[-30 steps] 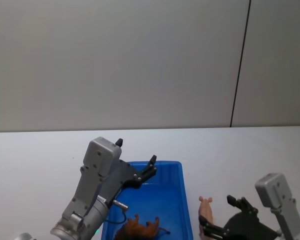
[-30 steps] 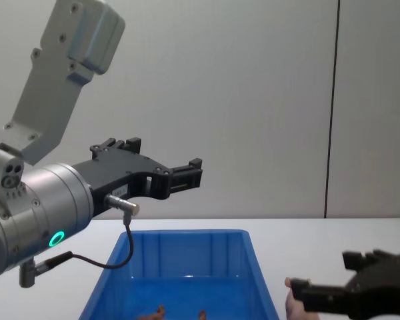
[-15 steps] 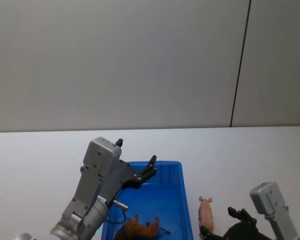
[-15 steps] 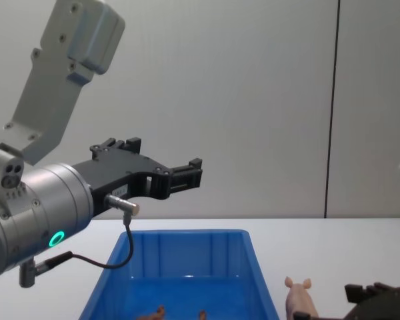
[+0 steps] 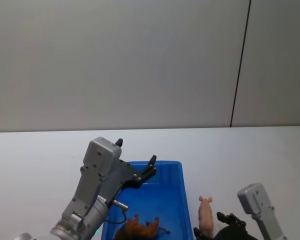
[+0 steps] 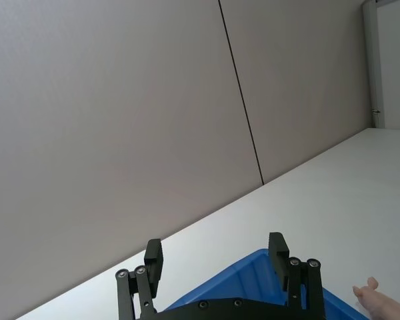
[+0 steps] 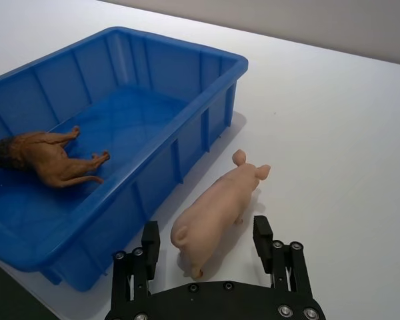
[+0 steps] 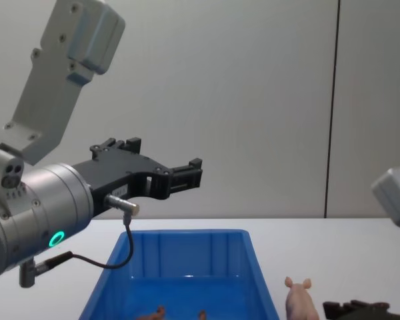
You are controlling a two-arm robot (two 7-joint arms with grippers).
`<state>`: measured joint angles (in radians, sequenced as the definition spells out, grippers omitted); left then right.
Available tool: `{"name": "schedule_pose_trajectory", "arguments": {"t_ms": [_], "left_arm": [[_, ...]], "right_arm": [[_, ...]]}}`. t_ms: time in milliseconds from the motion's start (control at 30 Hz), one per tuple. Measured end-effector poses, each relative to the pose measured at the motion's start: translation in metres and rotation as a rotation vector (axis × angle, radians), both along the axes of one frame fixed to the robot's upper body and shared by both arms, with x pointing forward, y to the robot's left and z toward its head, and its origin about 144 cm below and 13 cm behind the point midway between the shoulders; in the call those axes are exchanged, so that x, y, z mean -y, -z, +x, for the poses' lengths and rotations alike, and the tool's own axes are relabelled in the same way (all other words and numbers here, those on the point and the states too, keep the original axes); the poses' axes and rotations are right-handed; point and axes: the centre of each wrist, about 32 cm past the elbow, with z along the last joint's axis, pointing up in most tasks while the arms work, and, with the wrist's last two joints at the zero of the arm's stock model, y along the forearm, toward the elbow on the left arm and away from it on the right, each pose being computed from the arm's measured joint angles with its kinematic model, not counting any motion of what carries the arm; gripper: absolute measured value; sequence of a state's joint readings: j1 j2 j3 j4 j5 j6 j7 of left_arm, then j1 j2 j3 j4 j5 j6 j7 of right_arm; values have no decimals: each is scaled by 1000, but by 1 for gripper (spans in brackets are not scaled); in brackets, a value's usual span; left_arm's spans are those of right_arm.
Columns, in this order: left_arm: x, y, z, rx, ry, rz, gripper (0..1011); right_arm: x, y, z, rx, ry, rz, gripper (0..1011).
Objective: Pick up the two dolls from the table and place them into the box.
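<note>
The pink pig doll (image 7: 217, 205) stands on the white table (image 5: 40, 150) just right of the blue box (image 5: 165, 197), also visible as the pig (image 5: 205, 212) (image 8: 299, 301). My right gripper (image 7: 207, 236) is open and low behind the pig, its fingers (image 7: 151, 241) on either side of the pig's rump without touching. The lion doll (image 7: 47, 157) (image 5: 140, 229) lies on its side on the floor of the box (image 7: 180, 157). My left gripper (image 5: 151, 167) (image 6: 215, 250) (image 8: 187, 175) hangs open and empty above the box's far end.
White tabletop stretches to the right of the pig (image 7: 347, 133) and on both sides of the box. A plain grey wall with a dark vertical seam (image 5: 240, 65) rises behind the table.
The right arm has come down, uncovering the pig in the chest view. The pig, lion, box and left arm have stayed put.
</note>
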<state>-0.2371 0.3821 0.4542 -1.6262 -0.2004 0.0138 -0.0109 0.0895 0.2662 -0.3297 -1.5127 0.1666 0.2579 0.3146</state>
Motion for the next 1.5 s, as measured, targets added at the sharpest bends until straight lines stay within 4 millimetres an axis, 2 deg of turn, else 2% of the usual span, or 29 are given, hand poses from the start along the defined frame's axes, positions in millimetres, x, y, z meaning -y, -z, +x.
{"name": "schedule_pose_trajectory", "arguments": {"t_ms": [233,267,333,567,900,1500], "left_arm": [[0,0,0,0,0,0,1001],[0,0,0,0,0,0,1001],[0,0,0,0,0,0,1001],[0,0,0,0,0,0,1001],[0,0,0,0,0,0,1001],[0,0,0,0,0,0,1001]], "right_arm": [[-6,6,6,-17,16,10,684],[-6,6,6,-17,16,10,684],[-8,8,7,-13,29,14,585],[-12,10,9,13,66,18,381],[-16,5,9,78,116,7,372],[-27,-34,15,236,25,43,372]]}}
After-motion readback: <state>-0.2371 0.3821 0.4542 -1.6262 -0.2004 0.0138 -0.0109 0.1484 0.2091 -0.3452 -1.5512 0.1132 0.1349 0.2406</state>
